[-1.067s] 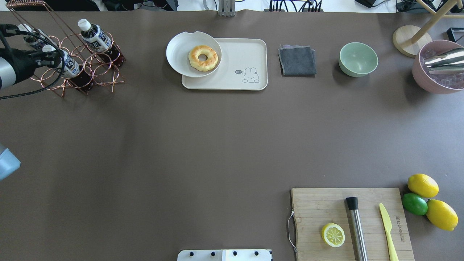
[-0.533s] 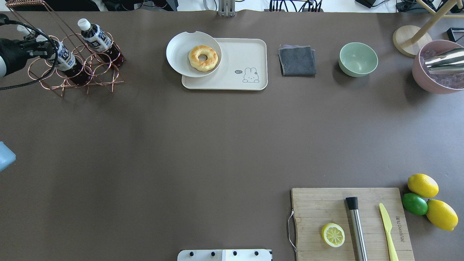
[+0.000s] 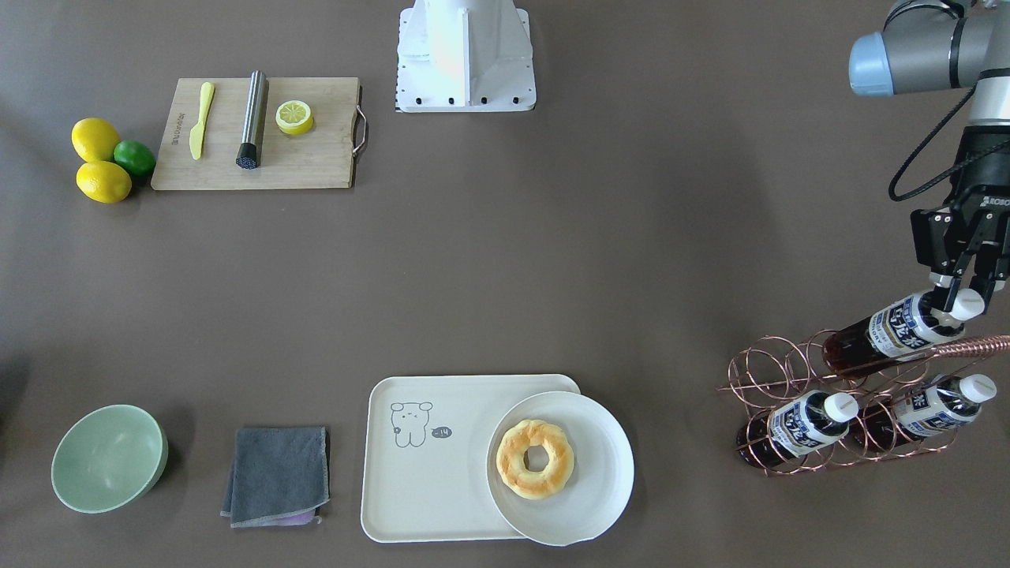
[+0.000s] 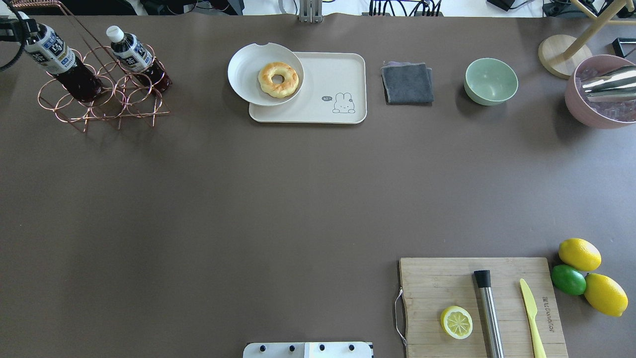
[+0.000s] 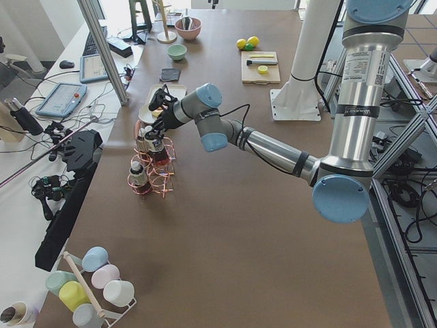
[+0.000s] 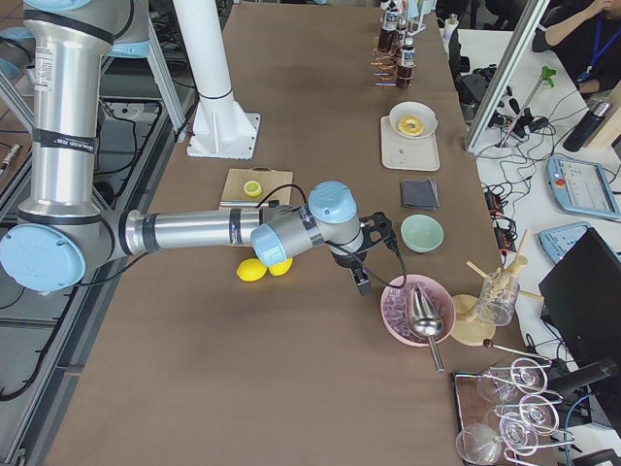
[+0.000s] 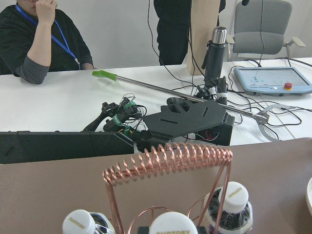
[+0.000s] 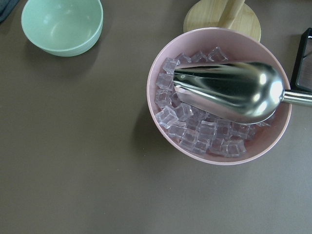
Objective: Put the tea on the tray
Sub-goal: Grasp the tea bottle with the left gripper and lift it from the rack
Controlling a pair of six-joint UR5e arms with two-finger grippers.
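My left gripper is shut on the white cap of one tea bottle, dark liquid under a navy-and-white label. It holds the bottle tilted, its base still among the top rings of the copper wire rack. Two more bottles lie in the rack. In the overhead view the held tea is at the far left. The cream tray with the bear drawing lies mid-table. My right gripper hangs over the pink ice bowl; it is open.
A white plate with a donut overlaps one end of the tray. A grey cloth and green bowl lie beside it. The pink ice bowl holds a metal scoop. The cutting board sits far off.
My left gripper has risen almost straight up, pulling the held tea bottle up in the rack. Nothing else has moved.
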